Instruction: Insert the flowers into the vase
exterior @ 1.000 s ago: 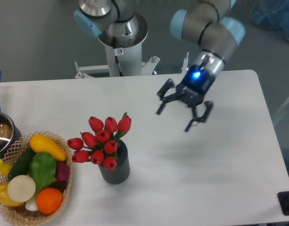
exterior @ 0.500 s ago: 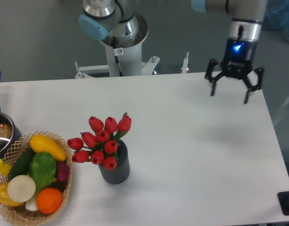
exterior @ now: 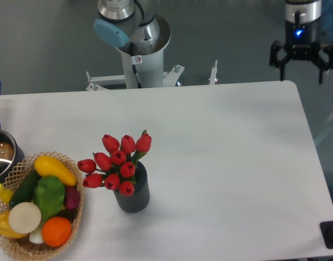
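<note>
The flowers (exterior: 116, 166) are sitting in the vase (exterior: 132, 193), well down-left of the tool (exterior: 302, 62), which is hovering spread and empty.

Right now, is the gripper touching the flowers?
Apart. The fixed camera shows the gripper open beyond the table's far right corner, with wide bare tabletop between it and the flowers standing in the vase.

Flower stems (exterior: 134, 175) hidden in vase (exterior: 134, 194); pot (exterior: 0, 155) cut off left

White table (exterior: 220, 163) — vase (exterior: 133, 193), basket (exterior: 17, 242), pot (exterior: 0, 157)
</note>
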Motion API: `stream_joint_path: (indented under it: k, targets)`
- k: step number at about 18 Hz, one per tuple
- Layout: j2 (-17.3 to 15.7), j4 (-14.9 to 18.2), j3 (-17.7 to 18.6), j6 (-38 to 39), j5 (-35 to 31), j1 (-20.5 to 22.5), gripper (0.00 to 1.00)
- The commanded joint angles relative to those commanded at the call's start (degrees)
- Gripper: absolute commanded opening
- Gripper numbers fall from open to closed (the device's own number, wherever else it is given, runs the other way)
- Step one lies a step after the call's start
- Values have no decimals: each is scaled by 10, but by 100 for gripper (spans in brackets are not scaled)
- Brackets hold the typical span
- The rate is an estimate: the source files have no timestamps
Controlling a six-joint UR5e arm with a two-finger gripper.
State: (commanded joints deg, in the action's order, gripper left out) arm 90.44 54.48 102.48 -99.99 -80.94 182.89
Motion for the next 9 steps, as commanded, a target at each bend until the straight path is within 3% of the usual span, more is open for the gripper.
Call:
stream_joint_path:
  k: [5,9]
  targets:
    - [-25,68,-4,-63,0,45,100]
    - [-33,81,-4,-70,2,56,100]
